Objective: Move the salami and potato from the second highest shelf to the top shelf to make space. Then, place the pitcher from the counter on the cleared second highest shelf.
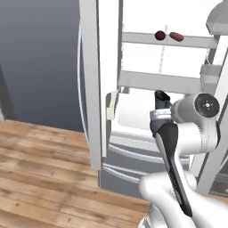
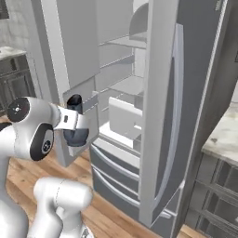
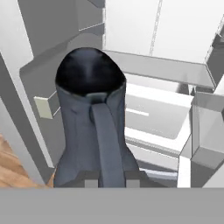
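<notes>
Wooden floorboards run up to an open pale grey fridge, its doors swung wide to both sides. Up on the top shelf, seen from the left base view, the salami lies on its side, and just beside it, to its left and not quite touching, sits a small dark red roundish thing that I cannot name for sure. Below that, the second highest shelf is a bare pale panel from this side. The white arm reaches forward in front of the fridge at about the height of that second shelf, and the pincer is pinching a dark blue-grey pitcher, held upright with its open dark mouth at the top; a strap-like handle runs down the side facing the hand camera, right between the fingertips. From the left base view the pitcher pokes up just under the front edge of the second highest shelf, still outside the fridge. From the right base view it hangs near the edge of the left-hand door. Inside, lower down, a white drawer box sits above the freezer drawers. Off to the right, a corner of the marble-look worktop shows over dark drawers.
</notes>
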